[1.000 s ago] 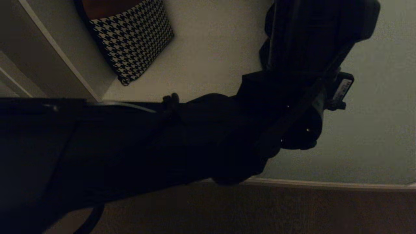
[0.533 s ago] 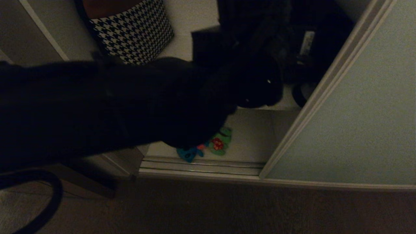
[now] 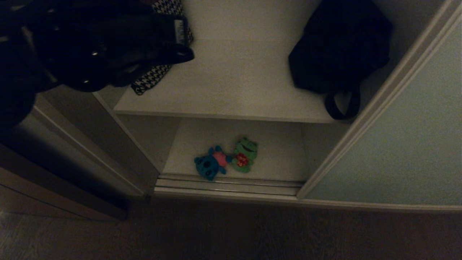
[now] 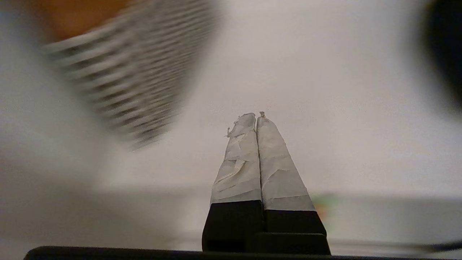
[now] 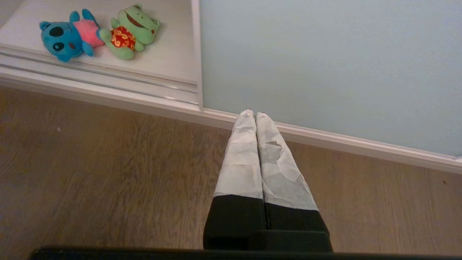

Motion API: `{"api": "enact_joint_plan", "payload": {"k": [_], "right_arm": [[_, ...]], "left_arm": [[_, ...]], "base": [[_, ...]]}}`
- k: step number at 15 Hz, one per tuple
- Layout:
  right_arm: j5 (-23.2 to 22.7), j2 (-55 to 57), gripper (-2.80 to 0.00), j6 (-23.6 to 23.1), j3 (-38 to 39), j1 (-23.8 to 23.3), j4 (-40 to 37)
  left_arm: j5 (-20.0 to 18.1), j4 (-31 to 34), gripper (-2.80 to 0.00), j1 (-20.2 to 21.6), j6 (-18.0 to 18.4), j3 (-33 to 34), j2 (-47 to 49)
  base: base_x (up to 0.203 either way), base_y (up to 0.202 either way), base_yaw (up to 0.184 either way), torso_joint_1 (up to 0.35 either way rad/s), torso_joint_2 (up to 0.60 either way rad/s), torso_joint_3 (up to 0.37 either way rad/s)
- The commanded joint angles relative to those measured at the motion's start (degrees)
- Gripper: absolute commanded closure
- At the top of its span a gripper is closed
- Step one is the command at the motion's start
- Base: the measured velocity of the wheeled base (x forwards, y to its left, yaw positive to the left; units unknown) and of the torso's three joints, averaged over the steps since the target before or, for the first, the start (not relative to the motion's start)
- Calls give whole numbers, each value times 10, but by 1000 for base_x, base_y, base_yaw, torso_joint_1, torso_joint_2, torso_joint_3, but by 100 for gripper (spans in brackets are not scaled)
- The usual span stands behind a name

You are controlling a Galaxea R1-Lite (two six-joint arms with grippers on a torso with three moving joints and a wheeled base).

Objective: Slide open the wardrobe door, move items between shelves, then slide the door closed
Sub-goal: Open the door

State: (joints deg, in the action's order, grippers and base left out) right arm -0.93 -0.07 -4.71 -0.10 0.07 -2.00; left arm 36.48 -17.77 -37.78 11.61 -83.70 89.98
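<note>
Green and teal plush items lie side by side along the lower shelf's front edge, well below our empty, pinched-shut left hand.

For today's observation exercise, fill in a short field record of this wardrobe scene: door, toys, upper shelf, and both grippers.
door: sliding wardrobe door slid right, opening exposed
toys: blue toy and green frog toy side by side on bottom shelf
upper shelf: houndstooth cushion, black bag
left gripper: shut, empty, at upper shelf
right gripper: shut, empty, above the wooden floor
</note>
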Motion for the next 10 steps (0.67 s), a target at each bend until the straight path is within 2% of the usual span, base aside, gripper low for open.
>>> {"api": "enact_joint_plan", "payload": {"k": [1, 3, 4, 7, 10], "right_arm": [[0, 0, 0, 0, 0, 0, 0], [0, 0, 0, 0, 0, 0, 0], [0, 0, 0, 0, 0, 0, 0], [0, 0, 0, 0, 0, 0, 0], [0, 0, 0, 0, 0, 0, 0]], "left_arm": [[19, -2, 0, 86, 13, 139, -151], [26, -4, 0, 153, 19, 262, -260], [30, -5, 0, 173, 20, 312, -312], [33, -4, 0, 229, 22, 478, -475], [30, 3, 0, 260, 21, 621, -605]], "base": [[0, 0, 0, 0, 0, 0], [0, 0, 0, 0, 0, 0], [0, 0, 0, 0, 0, 0], [0, 0, 0, 0, 0, 0], [0, 0, 0, 0, 0, 0]]}}
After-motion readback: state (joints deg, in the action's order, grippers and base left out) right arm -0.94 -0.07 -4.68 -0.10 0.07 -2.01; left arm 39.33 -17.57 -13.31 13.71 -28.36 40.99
